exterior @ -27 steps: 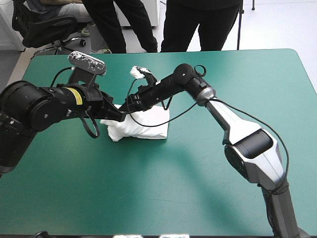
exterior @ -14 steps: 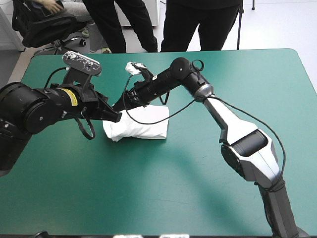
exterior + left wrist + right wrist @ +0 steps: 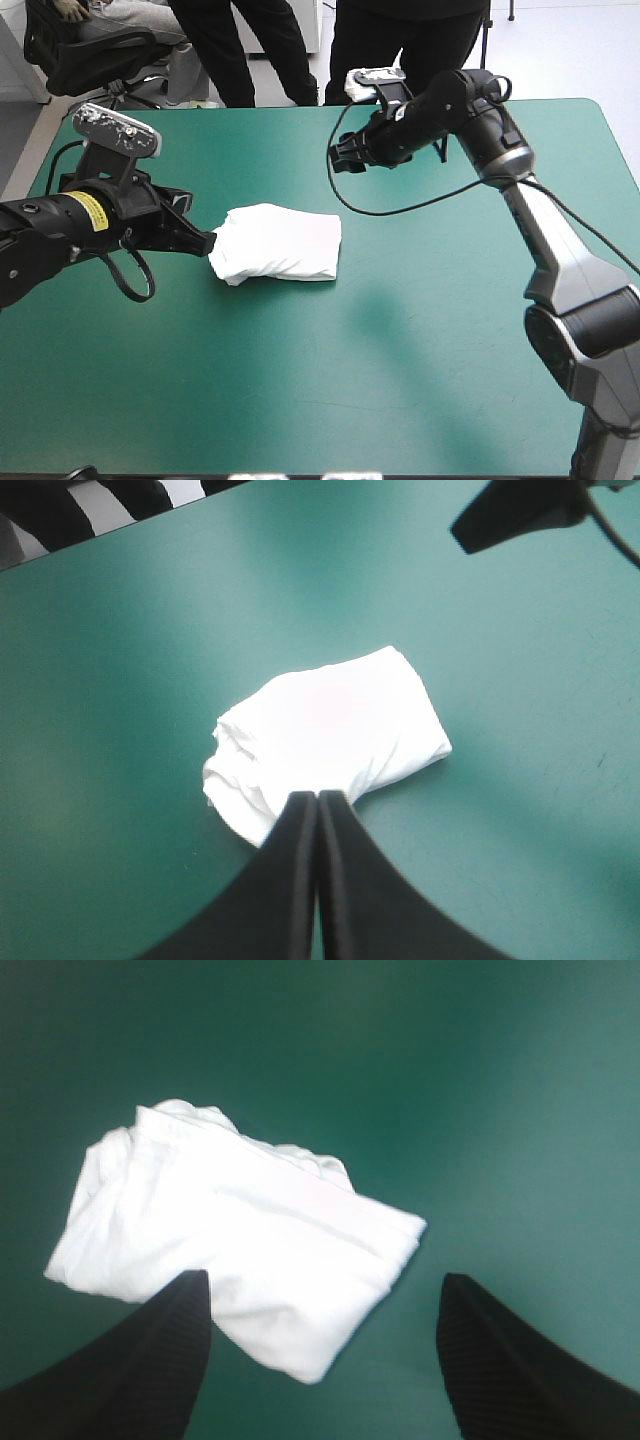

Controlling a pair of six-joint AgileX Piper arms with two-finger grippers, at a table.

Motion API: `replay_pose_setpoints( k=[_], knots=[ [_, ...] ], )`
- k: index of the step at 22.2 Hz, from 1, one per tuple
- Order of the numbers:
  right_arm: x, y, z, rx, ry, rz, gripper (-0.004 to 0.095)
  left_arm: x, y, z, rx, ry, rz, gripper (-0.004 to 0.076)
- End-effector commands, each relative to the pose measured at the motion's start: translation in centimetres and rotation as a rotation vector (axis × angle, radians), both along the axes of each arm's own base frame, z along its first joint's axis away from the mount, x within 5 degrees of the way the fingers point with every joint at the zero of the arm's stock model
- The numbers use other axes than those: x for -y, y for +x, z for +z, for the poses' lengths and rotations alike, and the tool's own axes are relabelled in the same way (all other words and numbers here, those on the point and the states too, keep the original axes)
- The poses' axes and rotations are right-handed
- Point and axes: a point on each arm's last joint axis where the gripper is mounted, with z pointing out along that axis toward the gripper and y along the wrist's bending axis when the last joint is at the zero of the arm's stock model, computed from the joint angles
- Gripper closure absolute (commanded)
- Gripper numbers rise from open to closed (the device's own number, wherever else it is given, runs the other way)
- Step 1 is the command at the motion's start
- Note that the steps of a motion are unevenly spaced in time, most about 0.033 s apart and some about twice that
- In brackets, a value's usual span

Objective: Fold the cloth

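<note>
Teal-green cover (image 3: 400,350) shows around the folded T-shirt (image 3: 278,243). We've drawn back: it lies well below our clenched left gripper (image 3: 318,798) and off to the left of our released right gripper (image 3: 320,1290). Folding seems done.

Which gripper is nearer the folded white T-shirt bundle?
Right. The left gripper is high up, clear of the white T-shirt; the right gripper hangs lower, toward the far edge.

The T-shirt (image 3: 280,255) lies as a folded white bundle on the teal-green table (image 3: 400,380), left of its middle. The left gripper (image 3: 207,243) points at the bundle's left end, its black tip well above the cloth. The right gripper (image 3: 338,160) hangs well apart from the bundle, nearer the table's far edge.
</note>
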Motion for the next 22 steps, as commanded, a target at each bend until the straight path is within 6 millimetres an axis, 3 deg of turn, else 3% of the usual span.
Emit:
replay_pose_setpoints(
  k=[1,3,4,7,17,22],
  knots=[
    [2.4,-3.1,0.8,-0.031,-0.034,-0.032,0.0304,-0.8,-1.1,1.1,0.037,-0.032,0.011,0.0733],
    [3.0,-4.0,-1.2,-0.105,-0.067,-0.034,0.0301,-0.9,-1.2,1.2,0.044,-0.036,0.012,0.0733],
    [3.1,-4.5,-3.9,-0.175,-0.076,-0.031,0.0298,-1.0,-1.3,1.3,0.047,-0.038,0.012,0.0733],
    [2.4,-4.4,-7.2,-0.233,-0.018,-0.016,0.0298,-1.0,-1.3,1.3,0.047,-0.038,0.012,0.0733],
    [-1.3,-0.4,-15.0,-0.319,0.238,0.032,0.0298,-1.0,-1.3,1.4,0.052,-0.041,0.011,0.0732],
    [-2.0,0.9,-17.5,-0.333,0.296,0.01,0.0298,-0.9,-1.4,1.4,0.044,-0.055,0.0,0.0732]
  ],
)
